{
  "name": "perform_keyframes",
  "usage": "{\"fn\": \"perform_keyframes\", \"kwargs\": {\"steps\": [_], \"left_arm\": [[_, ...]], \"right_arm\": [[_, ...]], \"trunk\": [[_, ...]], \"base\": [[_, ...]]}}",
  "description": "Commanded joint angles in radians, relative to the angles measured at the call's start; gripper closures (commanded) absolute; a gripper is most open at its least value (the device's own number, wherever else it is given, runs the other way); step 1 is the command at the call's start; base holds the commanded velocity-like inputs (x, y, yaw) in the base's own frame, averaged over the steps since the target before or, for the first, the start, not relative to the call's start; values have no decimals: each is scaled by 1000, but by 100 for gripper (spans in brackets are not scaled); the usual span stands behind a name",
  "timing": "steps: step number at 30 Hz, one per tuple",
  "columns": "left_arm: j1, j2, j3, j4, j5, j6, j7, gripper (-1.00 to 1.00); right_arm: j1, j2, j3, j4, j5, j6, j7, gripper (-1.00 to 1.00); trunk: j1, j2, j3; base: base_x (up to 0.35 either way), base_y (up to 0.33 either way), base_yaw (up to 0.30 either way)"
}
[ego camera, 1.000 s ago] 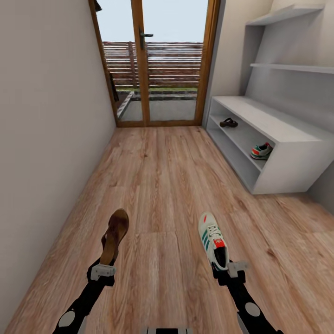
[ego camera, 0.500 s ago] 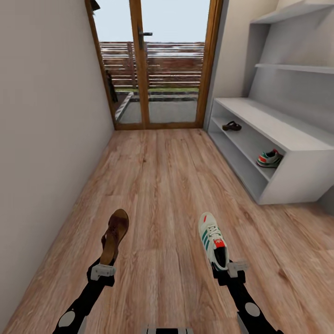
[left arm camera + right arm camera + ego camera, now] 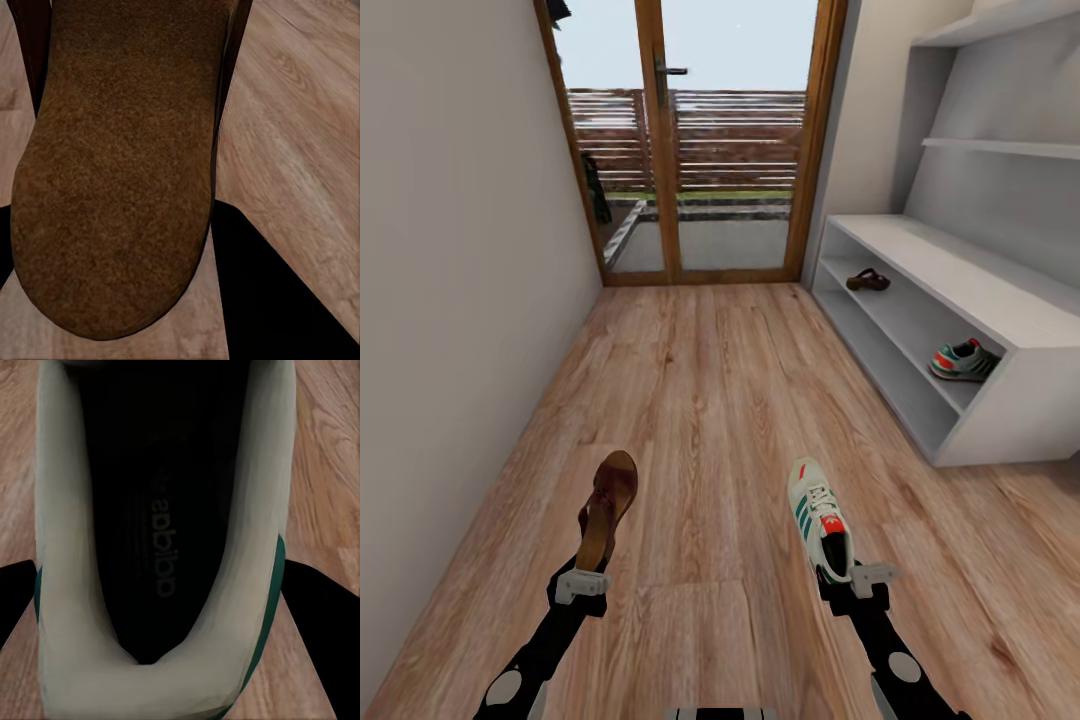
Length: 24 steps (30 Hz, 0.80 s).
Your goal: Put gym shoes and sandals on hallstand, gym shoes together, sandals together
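Suede-soled sandal (image 3: 606, 510) is pinched at its heel in my left gripper (image 3: 581, 585). My right gripper (image 3: 857, 583) clamps the cream sneaker's (image 3: 819, 517) heel above plank floor (image 3: 720, 400).

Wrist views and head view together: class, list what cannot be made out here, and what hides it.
- Left hand: head view, the dark brown leather sandal's heel covers its fingertips.
- Right hand: head view, the cream-white green-striped sneaker hides its grip.
- Warm brown wood-plank floor: left wrist view, sandal sole blocks most.
- Pale grey shoe rack: head view, right edge cuts it.
- Rack sandal: too small for detail.
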Motion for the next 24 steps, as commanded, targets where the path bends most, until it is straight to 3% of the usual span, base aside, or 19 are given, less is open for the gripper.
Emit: {"fn": "perform_keyframes", "kwargs": {"steps": [1, 24], "left_arm": [[-1, -2, 8, -1, -13, -5, -6, 100], [-1, -2, 8, 0, -12, -5, -6, 100]], "right_arm": [[-1, -1, 3, 0, 7, -2, -6, 100], [-1, -1, 3, 2, 8, -2, -6, 100]], "trunk": [[0, 0, -1], [0, 0, -1]], "base": [[325, 42, 0], [325, 65, 0]]}}
